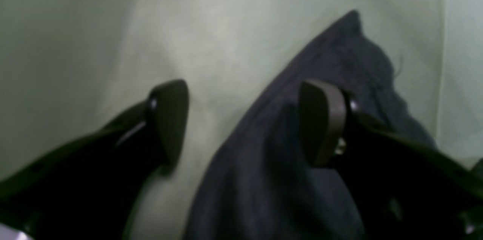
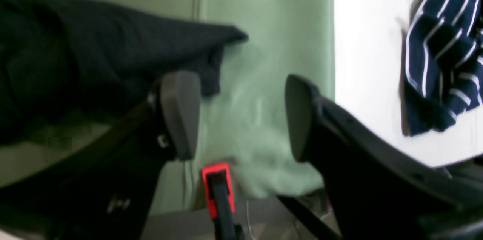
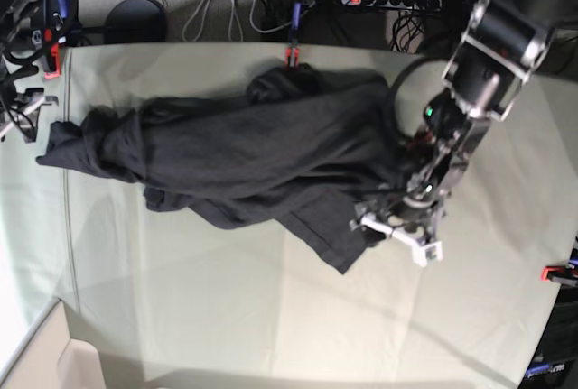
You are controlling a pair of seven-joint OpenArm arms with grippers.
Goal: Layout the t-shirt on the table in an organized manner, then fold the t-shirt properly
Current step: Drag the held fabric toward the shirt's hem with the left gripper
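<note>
While it lies crumpled across the middle of the bench [image 3: 226, 317], the t-shirt [image 3: 244, 159] stretches from near the left edge toward the right side. Over its lower right corner hangs the left hand [image 1: 245, 123], its jaws spread and empty. By the left edge, the right hand [image 2: 241, 115] gapes too, beside a red clamp [image 2: 217, 187].

Table [image 3: 226, 317] — crumpled t-shirt [image 3: 253, 154] atop
</note>
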